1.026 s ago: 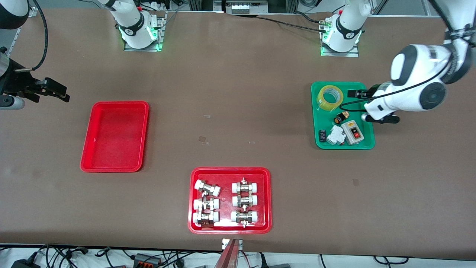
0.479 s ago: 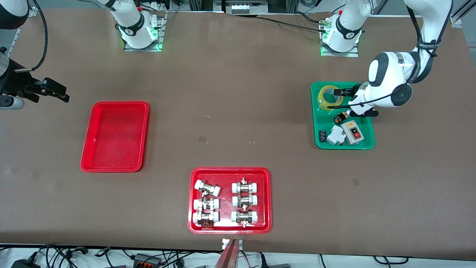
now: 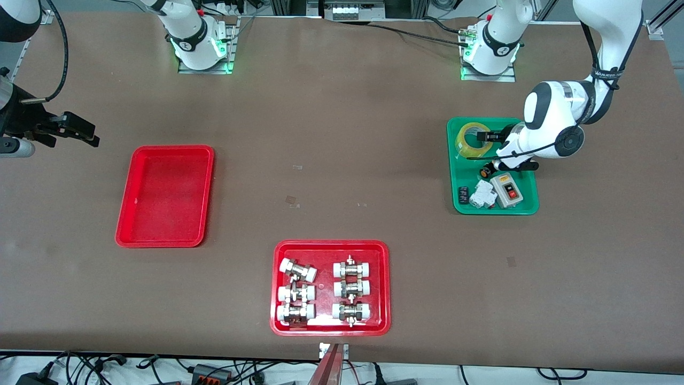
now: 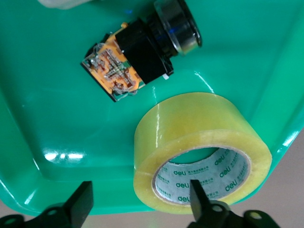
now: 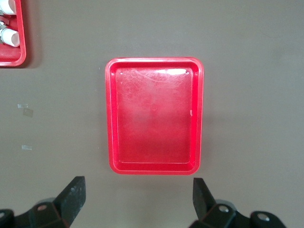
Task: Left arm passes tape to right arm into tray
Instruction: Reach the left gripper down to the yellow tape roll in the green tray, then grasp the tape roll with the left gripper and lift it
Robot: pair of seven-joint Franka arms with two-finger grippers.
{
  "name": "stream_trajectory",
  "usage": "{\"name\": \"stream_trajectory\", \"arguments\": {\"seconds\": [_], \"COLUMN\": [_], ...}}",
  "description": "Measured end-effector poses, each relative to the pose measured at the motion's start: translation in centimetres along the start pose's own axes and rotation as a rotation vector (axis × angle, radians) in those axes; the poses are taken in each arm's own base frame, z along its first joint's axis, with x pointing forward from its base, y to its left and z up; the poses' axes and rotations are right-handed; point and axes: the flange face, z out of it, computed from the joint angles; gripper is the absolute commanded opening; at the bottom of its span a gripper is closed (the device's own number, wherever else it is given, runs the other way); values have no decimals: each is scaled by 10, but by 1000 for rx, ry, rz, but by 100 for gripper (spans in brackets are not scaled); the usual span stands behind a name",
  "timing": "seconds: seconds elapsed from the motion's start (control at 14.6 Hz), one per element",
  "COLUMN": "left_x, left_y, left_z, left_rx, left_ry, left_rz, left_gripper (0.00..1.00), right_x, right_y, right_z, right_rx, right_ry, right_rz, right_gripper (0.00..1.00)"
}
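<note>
The yellowish tape [image 3: 463, 145] lies flat in the green tray [image 3: 494, 209], in the corner nearest the robots' bases. My left gripper [image 3: 482, 137] is down at it and open. In the left wrist view the gripper [image 4: 140, 205] straddles the tape's [image 4: 190, 123] wall, one finger over the pale core, the other outside it. My right gripper [image 3: 80, 131] is open and empty, waiting above the table at the right arm's end, beside the plain red tray [image 3: 171, 151]. Its wrist view shows the gripper [image 5: 137, 197] and that empty tray [image 5: 154, 118].
The green tray also holds a black-and-gold round part [image 3: 485, 172], seen beside the tape in the left wrist view [image 4: 137, 52], a white breaker [image 3: 482, 193] and a grey switch box [image 3: 507, 192]. A red tray [image 3: 330, 245] of metal fittings lies nearest the front camera.
The left arm has swung in over the green tray and brought its gripper down to the tape. The right arm has not moved.
</note>
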Motion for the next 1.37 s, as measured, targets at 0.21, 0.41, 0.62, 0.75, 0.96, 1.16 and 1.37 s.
{"name": "stream_trajectory", "arguments": {"seconds": [0.21, 0.41, 0.62, 0.75, 0.96, 1.16, 1.37], "left_x": [0, 0, 0, 0, 7, 10, 1], "left_y": [0, 1, 0, 1, 7, 23, 43], "left_z": [0, 0, 0, -1, -32, -110, -187], "left_rx": [0, -5, -6, -6, -9, -13, -10], "left_ry": [0, 1, 1, 3, 24, -10, -34], "left_rz": [0, -3, -4, -3, 18, 60, 103], "left_gripper": [21, 7, 3, 3, 2, 1, 0], "right_x": [0, 0, 1, 1, 1, 2, 2], "right_y": [0, 0, 1, 1, -2, -9, -20], "right_z": [0, 1, 2, 3, 3, 3, 4], "right_rx": [0, -1, -6, -14, -15, -15, -15], "right_ry": [0, -2, -4, -7, -7, -7, -12], "right_rz": [0, 0, -1, -4, -10, -24, -43], "right_gripper": [100, 100, 100, 100, 100, 100, 100]}}
